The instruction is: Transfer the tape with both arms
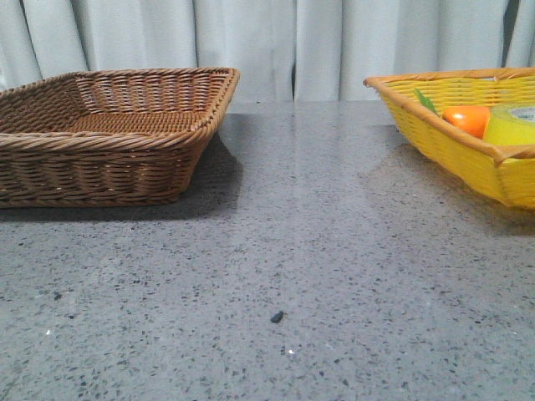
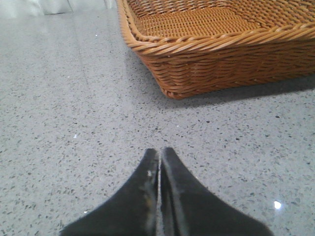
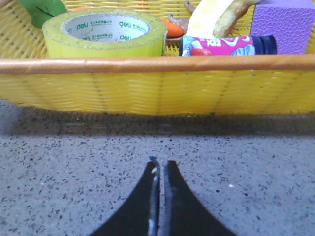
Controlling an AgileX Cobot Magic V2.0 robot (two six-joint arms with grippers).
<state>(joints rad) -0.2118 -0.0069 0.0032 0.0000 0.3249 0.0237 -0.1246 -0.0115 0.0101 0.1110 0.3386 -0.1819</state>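
The yellow tape roll (image 3: 106, 33), with a white core and green lettering, lies flat inside the yellow basket (image 3: 157, 91). In the front view the tape (image 1: 512, 124) shows at the far right in that basket (image 1: 451, 146). My right gripper (image 3: 161, 164) is shut and empty, over the grey table just outside the basket's near wall. My left gripper (image 2: 160, 152) is shut and empty, over the table a little short of the brown wicker basket (image 2: 221, 54). Neither arm shows in the front view.
The brown wicker basket (image 1: 109, 134) stands at the back left. The yellow basket also holds an orange carrot-like object (image 1: 468, 119), a green leaf (image 3: 42, 9), a pink-labelled bottle (image 3: 224, 45), a purple block (image 3: 285, 27) and a pale yellow object (image 3: 216, 17). A small dark speck (image 1: 277, 317) lies on the table.
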